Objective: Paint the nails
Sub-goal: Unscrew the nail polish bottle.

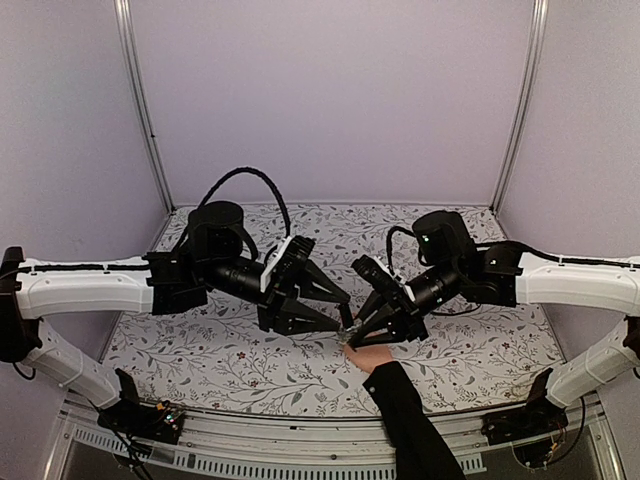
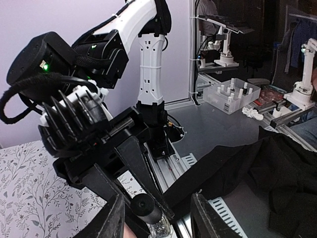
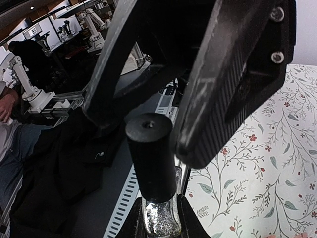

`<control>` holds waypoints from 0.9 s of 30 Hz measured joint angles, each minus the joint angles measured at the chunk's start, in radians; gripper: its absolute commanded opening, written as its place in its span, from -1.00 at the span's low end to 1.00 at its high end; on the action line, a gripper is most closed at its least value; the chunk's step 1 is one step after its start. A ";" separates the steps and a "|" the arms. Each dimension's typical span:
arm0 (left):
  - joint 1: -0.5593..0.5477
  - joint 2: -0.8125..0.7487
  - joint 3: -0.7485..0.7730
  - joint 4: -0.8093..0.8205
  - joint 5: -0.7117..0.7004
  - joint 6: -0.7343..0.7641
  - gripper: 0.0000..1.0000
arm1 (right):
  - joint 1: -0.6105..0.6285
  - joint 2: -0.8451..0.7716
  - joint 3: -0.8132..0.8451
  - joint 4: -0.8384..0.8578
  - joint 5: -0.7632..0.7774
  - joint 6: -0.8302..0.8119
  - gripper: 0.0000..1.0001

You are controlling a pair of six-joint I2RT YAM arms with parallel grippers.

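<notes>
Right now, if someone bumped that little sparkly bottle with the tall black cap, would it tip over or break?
Probably tippy: the black cap looks taller than the small bottle under it. The clear body looks like glass, so it is likely stiff, smooth, and breakable if dropped.

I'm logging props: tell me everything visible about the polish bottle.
The polish bottle: small clear glass holding silver glitter, with a tall matte black cylindrical cap in place. Its glass is pinched in the right gripper's shut jaws, near the person's hand. The left gripper's open jaws flank the cap; contact unclear.
</notes>
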 measured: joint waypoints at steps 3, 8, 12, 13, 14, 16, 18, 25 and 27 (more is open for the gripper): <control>-0.008 0.027 0.002 0.007 0.014 -0.002 -0.25 | 0.004 0.000 0.005 0.000 -0.003 -0.002 -1.00; -0.011 0.045 0.010 0.018 0.029 -0.008 -0.61 | 0.008 0.001 0.007 0.000 -0.008 -0.003 -1.00; -0.012 0.045 0.012 0.022 0.036 -0.008 -0.86 | 0.013 0.001 0.008 -0.001 -0.017 -0.009 -1.00; -0.013 0.045 0.012 0.022 0.038 -0.010 -0.90 | 0.013 0.001 0.008 -0.001 -0.017 -0.010 -1.00; -0.013 0.045 0.012 0.022 0.039 -0.010 -0.94 | 0.013 0.001 0.008 -0.001 -0.017 -0.012 -1.00; -0.013 0.045 0.012 0.021 0.037 -0.017 -1.00 | 0.013 0.001 0.008 0.000 -0.014 -0.011 -1.00; -0.013 0.045 0.012 0.020 0.032 -0.019 -1.00 | 0.013 0.000 0.008 0.000 -0.002 -0.008 -1.00; -0.008 0.040 0.012 0.023 -0.069 -0.051 -1.00 | 0.012 -0.030 0.008 -0.008 0.121 0.008 -1.00; -0.006 0.035 0.012 0.023 -0.118 -0.065 -1.00 | 0.010 -0.043 0.007 -0.009 0.183 0.017 -1.00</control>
